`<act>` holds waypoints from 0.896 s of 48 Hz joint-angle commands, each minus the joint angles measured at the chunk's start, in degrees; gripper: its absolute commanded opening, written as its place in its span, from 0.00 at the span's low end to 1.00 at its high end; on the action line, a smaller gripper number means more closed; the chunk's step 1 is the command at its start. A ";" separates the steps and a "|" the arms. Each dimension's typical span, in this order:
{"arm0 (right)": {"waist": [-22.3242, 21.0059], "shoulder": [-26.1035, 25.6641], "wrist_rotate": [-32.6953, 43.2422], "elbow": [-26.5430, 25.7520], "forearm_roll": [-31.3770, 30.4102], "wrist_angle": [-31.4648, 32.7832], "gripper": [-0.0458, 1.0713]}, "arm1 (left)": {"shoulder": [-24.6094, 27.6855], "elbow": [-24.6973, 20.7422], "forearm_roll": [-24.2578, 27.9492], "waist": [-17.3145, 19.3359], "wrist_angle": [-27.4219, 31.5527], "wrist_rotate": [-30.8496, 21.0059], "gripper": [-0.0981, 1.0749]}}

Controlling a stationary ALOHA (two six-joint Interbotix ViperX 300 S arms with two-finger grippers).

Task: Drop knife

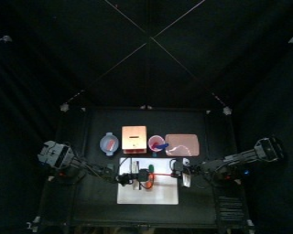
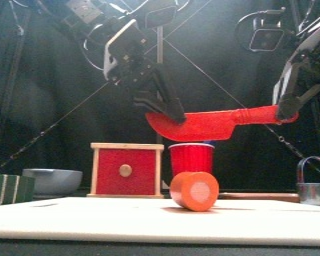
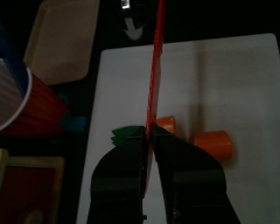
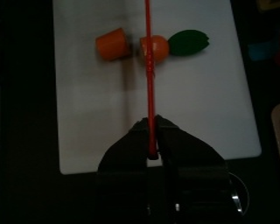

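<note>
Both pincers grip the red knife (image 2: 210,122): my left pincer (image 2: 160,103) clamps one end, my right pincer (image 2: 286,108) the other. It hangs mid-frame above the white board (image 1: 156,188), over the orange piece (image 2: 195,190) at lower centre.

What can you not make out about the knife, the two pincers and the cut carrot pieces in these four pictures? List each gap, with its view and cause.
- Top view: the knife is too small to make out.
- Front view: the left pincer hides a bit of the blade; the right pincer's near fingertip hides a bit of the handle end.
- Front view: one orange piece shows; the white board is edge-on.
- Wrist views: the knife is edge-on, so its blade shape cannot be seen.
</note>
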 commanded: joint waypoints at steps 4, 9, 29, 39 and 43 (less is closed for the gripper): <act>0.18 -2.99 -0.53 -1.23 -0.62 3.52 0.28 | -1.05 -2.46 0.70 0.97 2.29 -0.18 0.56; 0.18 -4.57 -0.26 -2.02 -2.02 5.45 0.28 | -1.14 -2.99 0.79 1.58 2.02 -0.18 0.66; -1.67 -8.00 0.00 -1.58 -3.25 6.77 0.28 | -2.64 -3.96 0.62 1.32 7.12 -0.35 0.96; -4.39 -10.55 0.26 -2.55 8.17 13.71 0.29 | -2.72 -3.43 0.44 0.97 9.67 -0.26 0.96; -6.06 -11.69 0.26 -2.81 15.03 17.49 0.29 | -2.55 -3.34 0.18 0.97 10.02 -0.35 0.96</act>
